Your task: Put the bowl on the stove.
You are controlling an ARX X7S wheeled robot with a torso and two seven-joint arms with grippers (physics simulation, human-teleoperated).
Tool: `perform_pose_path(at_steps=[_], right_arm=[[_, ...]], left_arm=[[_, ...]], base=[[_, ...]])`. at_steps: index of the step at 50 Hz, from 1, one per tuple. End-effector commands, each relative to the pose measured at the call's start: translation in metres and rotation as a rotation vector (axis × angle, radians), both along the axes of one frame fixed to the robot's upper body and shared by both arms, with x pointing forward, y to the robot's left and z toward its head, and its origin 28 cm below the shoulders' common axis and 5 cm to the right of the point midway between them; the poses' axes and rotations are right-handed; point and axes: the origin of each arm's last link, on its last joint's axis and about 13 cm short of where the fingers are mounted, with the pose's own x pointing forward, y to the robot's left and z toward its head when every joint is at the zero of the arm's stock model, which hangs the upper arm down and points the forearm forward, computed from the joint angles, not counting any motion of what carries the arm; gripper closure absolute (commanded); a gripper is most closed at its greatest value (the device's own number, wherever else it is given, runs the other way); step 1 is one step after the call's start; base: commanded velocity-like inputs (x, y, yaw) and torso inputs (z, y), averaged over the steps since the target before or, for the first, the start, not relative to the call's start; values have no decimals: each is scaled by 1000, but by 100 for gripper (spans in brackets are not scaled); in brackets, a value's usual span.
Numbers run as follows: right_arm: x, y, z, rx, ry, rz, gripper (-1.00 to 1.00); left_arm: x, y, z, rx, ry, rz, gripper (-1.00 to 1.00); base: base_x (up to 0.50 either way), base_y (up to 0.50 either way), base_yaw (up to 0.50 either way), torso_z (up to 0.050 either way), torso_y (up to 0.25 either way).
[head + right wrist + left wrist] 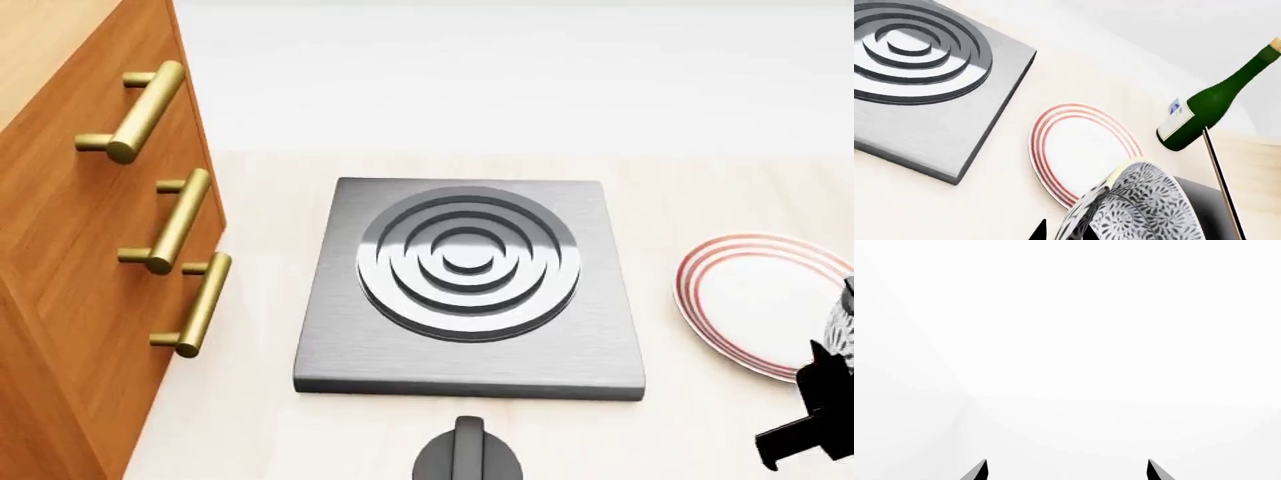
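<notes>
The right gripper (1074,232) grips the bowl (1134,210), tilted above the plate (1081,150), clear for carrying to the stove (467,285) (burner bare). Left jaws (1067,471) spread, idle.

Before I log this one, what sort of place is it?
Most likely a simulated kitchen counter: a stove with one ringed burner, a wooden cabinet with brass handles beside it, plus a plate, a patterned bowl and a green bottle.
</notes>
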Motion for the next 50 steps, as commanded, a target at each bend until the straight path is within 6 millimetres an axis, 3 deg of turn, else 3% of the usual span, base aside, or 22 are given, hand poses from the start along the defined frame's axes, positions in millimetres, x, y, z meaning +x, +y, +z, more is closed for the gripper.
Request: perform_pose_path(at_steps=[1, 23, 50], right_arm=[[27, 21, 30, -32, -33, 149, 100], [72, 74, 57, -41, -129, 340, 100], [101, 136, 59, 49, -163, 481, 100]], left_arm=[[0, -1, -1, 1, 2, -2, -100], [0, -1, -2, -2, 3, -3, -100], [1, -1, -2, 0, 9, -6, -100]], base=[[0, 0, 0, 0, 0], [0, 0, 0, 0, 0], [0, 0, 0, 0, 0]])
